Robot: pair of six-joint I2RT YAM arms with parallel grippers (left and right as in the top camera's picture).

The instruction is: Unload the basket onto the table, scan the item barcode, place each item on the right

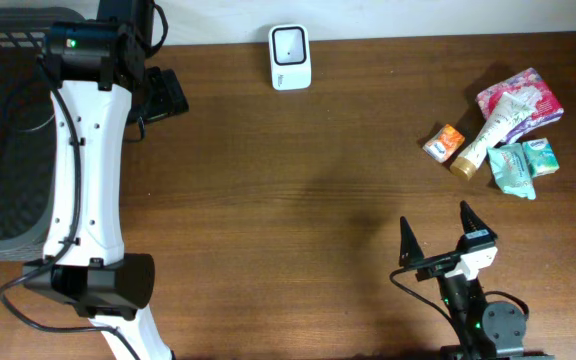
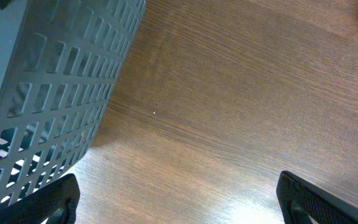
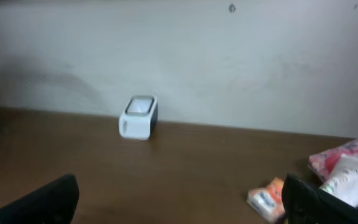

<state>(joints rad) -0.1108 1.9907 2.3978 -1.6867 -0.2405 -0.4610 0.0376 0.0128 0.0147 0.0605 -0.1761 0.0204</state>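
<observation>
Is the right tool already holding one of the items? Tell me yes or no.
No: in the overhead view the right tool stands open and empty, apart from the pile of items on the table.

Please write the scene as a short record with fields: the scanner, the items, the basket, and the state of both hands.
scanner: white barcode scanner at the far edge of the table, standing alone
items: group at the far right; pink floral packet, cream tube lying across it, small orange packet, two teal packets
basket: grey slotted basket at the left edge
left hand: open, empty, over bare wood beside the basket
right hand: open, empty, near the front edge, short of the items
task state: no item picked up yet
</observation>
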